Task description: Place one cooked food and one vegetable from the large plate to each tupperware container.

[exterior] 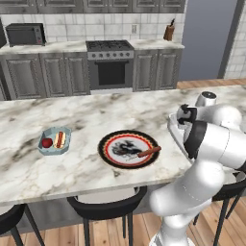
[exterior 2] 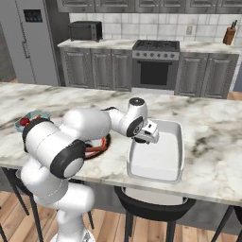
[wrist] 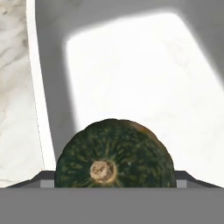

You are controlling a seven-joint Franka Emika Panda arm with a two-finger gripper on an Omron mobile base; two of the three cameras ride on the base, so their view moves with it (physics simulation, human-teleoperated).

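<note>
A dark green squash (wrist: 114, 153) with a tan stem sits between my fingertips (wrist: 47, 178), and my gripper (wrist: 114, 179) is shut on it. It hangs at about the rim of the white tupperware container (wrist: 131, 74), near one side wall. From the right base, my gripper (exterior 2: 149, 134) is over the left rear part of that container (exterior 2: 160, 163). The large plate (exterior: 103, 149) lies at the counter's middle with a brown sausage (exterior: 149, 152) on it. The pale-blue tupperware container (exterior: 66, 132) to its left holds a red round food (exterior: 46, 142) and a hot dog (exterior: 59, 139).
The marble island counter (exterior: 86, 113) runs across both base views. Black stools (exterior: 108, 204) stand under its near edge. A stove (exterior: 110, 65), microwave (exterior: 25, 33) and knife block (exterior: 168, 31) line the back wall, far off.
</note>
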